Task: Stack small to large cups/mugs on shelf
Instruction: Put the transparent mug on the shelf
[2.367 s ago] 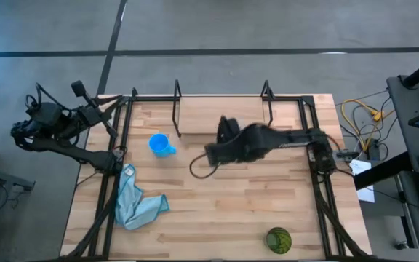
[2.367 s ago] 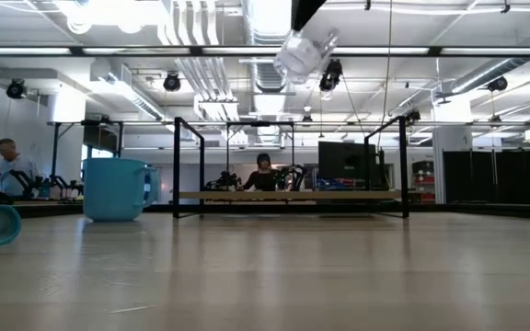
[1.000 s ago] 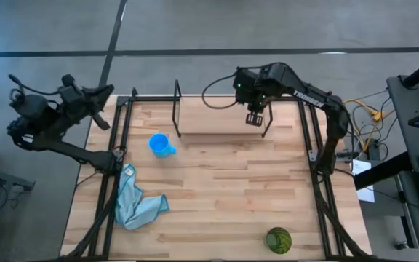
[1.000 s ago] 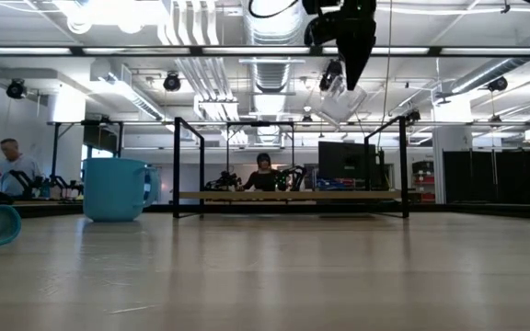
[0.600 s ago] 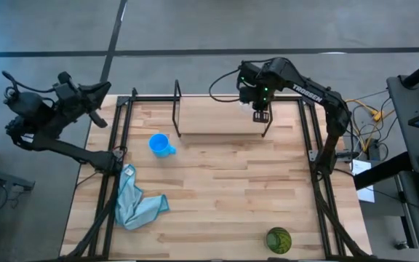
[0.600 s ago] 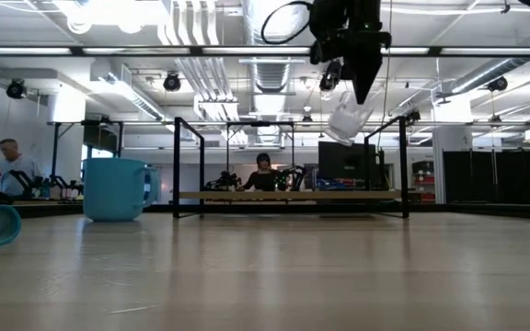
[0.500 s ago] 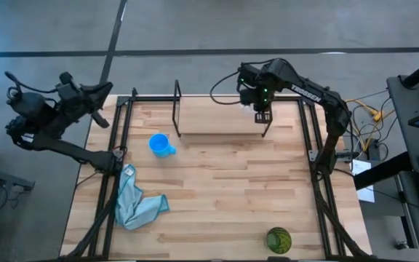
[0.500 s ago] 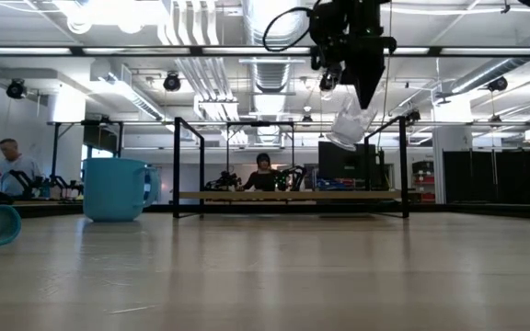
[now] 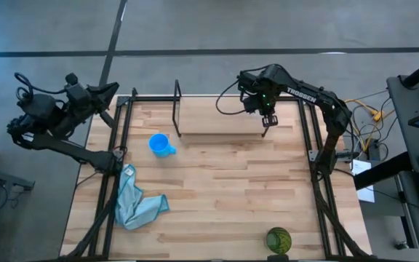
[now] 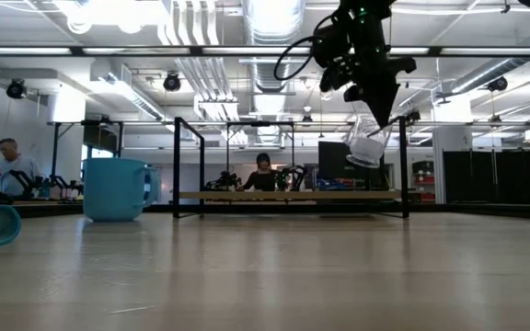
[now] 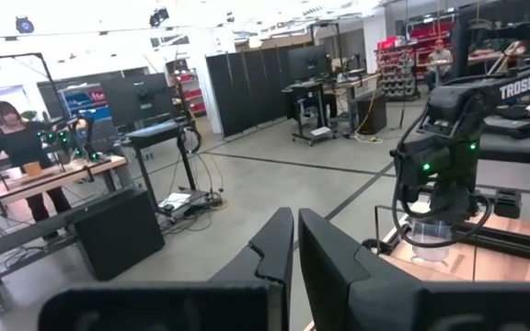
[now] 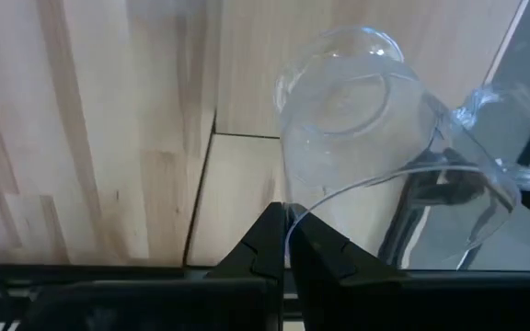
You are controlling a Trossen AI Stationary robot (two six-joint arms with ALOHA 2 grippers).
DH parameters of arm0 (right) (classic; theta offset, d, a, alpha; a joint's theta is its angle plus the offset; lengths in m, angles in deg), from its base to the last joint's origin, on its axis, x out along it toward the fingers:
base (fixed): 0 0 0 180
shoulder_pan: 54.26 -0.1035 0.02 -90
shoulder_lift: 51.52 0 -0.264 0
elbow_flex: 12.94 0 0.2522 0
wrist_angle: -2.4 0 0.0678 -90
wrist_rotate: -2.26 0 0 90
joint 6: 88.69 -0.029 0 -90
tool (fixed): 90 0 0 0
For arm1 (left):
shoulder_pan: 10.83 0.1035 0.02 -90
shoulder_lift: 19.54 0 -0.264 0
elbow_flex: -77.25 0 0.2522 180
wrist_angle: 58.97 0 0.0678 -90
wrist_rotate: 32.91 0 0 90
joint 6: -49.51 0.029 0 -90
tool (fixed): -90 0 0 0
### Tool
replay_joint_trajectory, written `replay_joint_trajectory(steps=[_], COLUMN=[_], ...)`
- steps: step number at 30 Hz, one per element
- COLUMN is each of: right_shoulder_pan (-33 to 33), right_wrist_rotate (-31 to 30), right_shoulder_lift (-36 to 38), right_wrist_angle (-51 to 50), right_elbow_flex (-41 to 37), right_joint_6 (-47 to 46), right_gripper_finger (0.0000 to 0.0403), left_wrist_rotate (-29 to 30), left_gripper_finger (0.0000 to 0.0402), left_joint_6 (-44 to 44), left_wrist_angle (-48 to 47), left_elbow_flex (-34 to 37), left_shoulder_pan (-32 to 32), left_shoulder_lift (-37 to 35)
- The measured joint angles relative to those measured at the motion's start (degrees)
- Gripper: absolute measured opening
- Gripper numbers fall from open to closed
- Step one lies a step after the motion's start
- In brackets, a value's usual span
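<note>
Upper right of the high view, over the shelf [image 9: 220,125], my right hand [image 9: 266,121] pinches the clear cup [image 10: 366,147], tilted.

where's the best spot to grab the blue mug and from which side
Probably the rim, from straight above. The blue mug stands upright and open-topped on the table, so one finger can drop inside the wall. Pick the side away from its handle, which juts toward the middle of the table. The left gripper is nearer.
</note>
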Motion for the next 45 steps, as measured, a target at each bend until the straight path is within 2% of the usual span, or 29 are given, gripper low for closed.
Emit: replay_joint_trajectory(steps=[6,13,20,25,31,45], right_shoulder_pan=[-0.1,-0.1,-0.2,-0.2,-0.3,-1.3], right_wrist_rotate=[-0.3,-0.1,0.2,-3.3,-3.2,-2.7], right_shoulder_lift=[0.0,-0.4,-3.4,-4.8,-7.1,-8.1], right_wrist_angle=[2.5,6.2,6.2,5.5,1.8,2.2], right_elbow_flex=[-0.5,-0.2,-0.2,0.3,1.3,1.5], right_joint_6=[0.0,0.7,1.3,1.3,1.3,-0.1], right_gripper_finger=[0.0008,0.0008,0.0008,0.0008,0.0008,0.0008], left_wrist_rotate=[3.1,3.3,3.3,3.3,3.3,3.3], left_gripper_finger=[0.0008,0.0008,0.0008,0.0008,0.0008,0.0008], left_joint_6=[0.0,-0.1,-0.1,-0.1,-0.1,0.0], left_wrist_angle=[0.2,0.4,0.4,0.4,0.4,0.4], left_elbow_flex=[0.0,0.0,0.0,0.0,0.0,0.0], left_shoulder_pan=[0.0,0.0,0.0,0.0,0.0,0.0], left_shoulder_lift=[0.5,0.3,0.3,-0.3,-1.1,-1.9])
